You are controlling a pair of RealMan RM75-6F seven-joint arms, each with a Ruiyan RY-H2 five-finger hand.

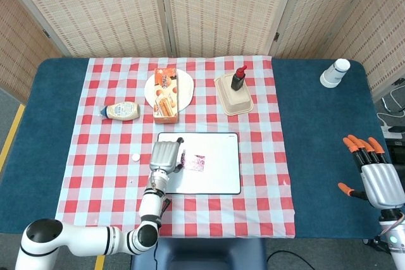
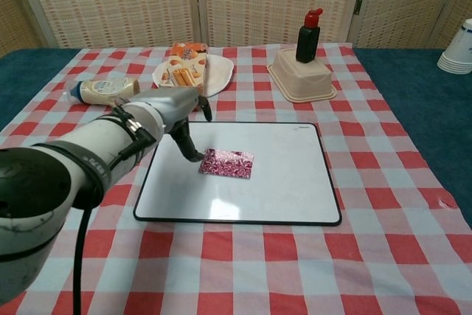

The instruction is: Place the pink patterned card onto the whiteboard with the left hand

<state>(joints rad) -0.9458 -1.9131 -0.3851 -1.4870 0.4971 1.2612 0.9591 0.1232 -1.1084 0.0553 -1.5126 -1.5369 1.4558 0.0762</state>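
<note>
I see the pink patterned card [image 2: 226, 163] lying flat on the whiteboard [image 2: 287, 189], left of its middle and well inside the black rim, so I judge the placing as good as done. My left hand [image 2: 179, 112] hangs over the board's left part with its fingers [image 2: 193, 154] spread and released; one dark fingertip points down just beside the card's left edge, and from the chest view I cannot tell whether it touches the card or only hovers next to it. The head view shows the same hand [image 1: 166, 155] beside the card [image 1: 195, 163], holding nothing. I take the card to be light, thin and fairly stiff, the kind of thing that slides easily on a glossy board (and a stray brush from a finger could skate it off its spot). If I had to take it up again, I would go for the left edge nearest my hand, pinching it between thumb and a finger after tipping that edge up, since a flat card gives nothing to grip from above. My right hand [image 1: 374, 178] rests well apart at the right end of the surface, fingers open and holding nothing.
</note>
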